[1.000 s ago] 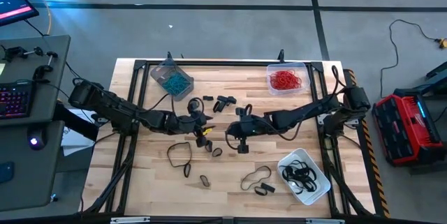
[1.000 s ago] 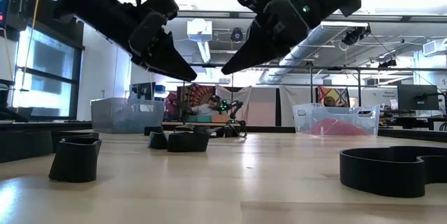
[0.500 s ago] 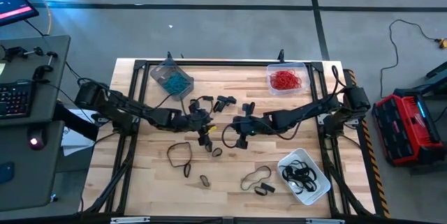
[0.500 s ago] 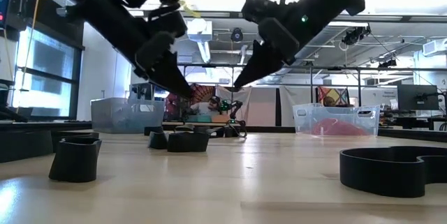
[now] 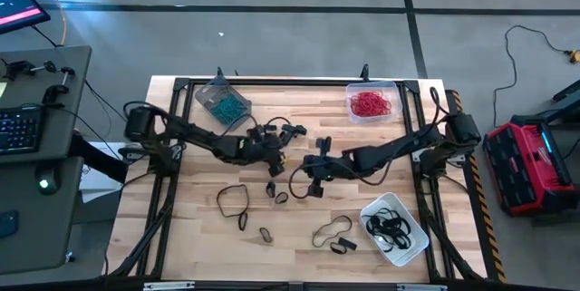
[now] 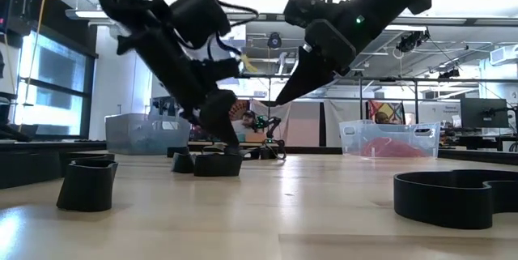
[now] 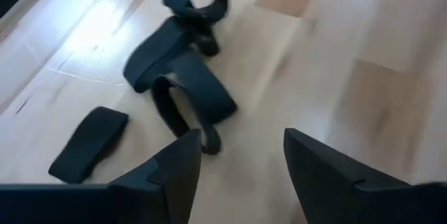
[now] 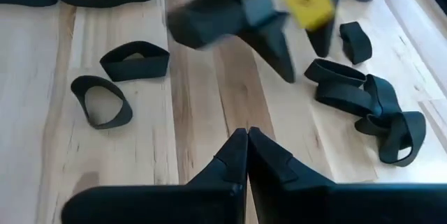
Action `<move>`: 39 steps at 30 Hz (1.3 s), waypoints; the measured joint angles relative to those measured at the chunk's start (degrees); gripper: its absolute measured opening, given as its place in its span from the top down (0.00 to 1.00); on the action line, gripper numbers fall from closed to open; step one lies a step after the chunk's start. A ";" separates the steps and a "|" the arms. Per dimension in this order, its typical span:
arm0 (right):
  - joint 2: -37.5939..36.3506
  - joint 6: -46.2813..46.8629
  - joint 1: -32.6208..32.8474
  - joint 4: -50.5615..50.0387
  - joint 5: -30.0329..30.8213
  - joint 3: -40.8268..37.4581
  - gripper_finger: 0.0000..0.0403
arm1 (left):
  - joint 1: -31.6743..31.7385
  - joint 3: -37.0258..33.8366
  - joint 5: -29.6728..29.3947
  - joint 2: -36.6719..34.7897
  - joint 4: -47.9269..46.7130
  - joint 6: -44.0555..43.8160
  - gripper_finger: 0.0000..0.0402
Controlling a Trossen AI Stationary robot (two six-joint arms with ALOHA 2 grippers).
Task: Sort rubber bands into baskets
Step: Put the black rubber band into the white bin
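Observation:
Several black rubber bands lie loose on the wooden table. One cluster [image 5: 290, 131] sits mid-table toward the far side and also shows in the left wrist view [image 7: 183, 76]. My left gripper [image 5: 276, 152] is open and points steeply down just near of this cluster [image 6: 217, 163]; a band end [image 7: 207, 140] lies beside one finger. My right gripper [image 5: 307, 179] is shut and empty, raised above the table's middle [image 8: 246, 147]. The grey-tinted basket [image 5: 222, 102] holds teal bands, the clear basket [image 5: 372, 102] holds red ones, and the whitish basket [image 5: 395, 227] holds black ones.
More black bands lie toward the near side: a large loop [image 5: 234, 200], a small one [image 5: 264, 234], a twisted pair [image 5: 333, 233] and two short loops [image 8: 134, 60] [image 8: 102, 102] close to my right gripper. A black frame rail [image 5: 272, 82] runs along the table's far edge.
My left gripper has moved toward the table's far edge, has gone down and has tipped steeper, ending close over the black band cluster. My right gripper has kept nearly in place above the table's middle. The bands have not moved.

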 joint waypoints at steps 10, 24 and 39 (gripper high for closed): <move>0.00 -0.61 1.61 0.16 1.63 0.00 1.00 | 5.01 0.21 7.16 3.95 2.09 2.42 0.51; 0.02 0.04 5.05 -0.87 1.77 0.00 1.00 | 3.98 0.14 10.85 3.31 1.47 7.03 0.90; 0.02 4.92 6.81 1.25 6.50 0.00 0.73 | -6.03 0.04 10.81 -5.80 0.68 11.08 0.99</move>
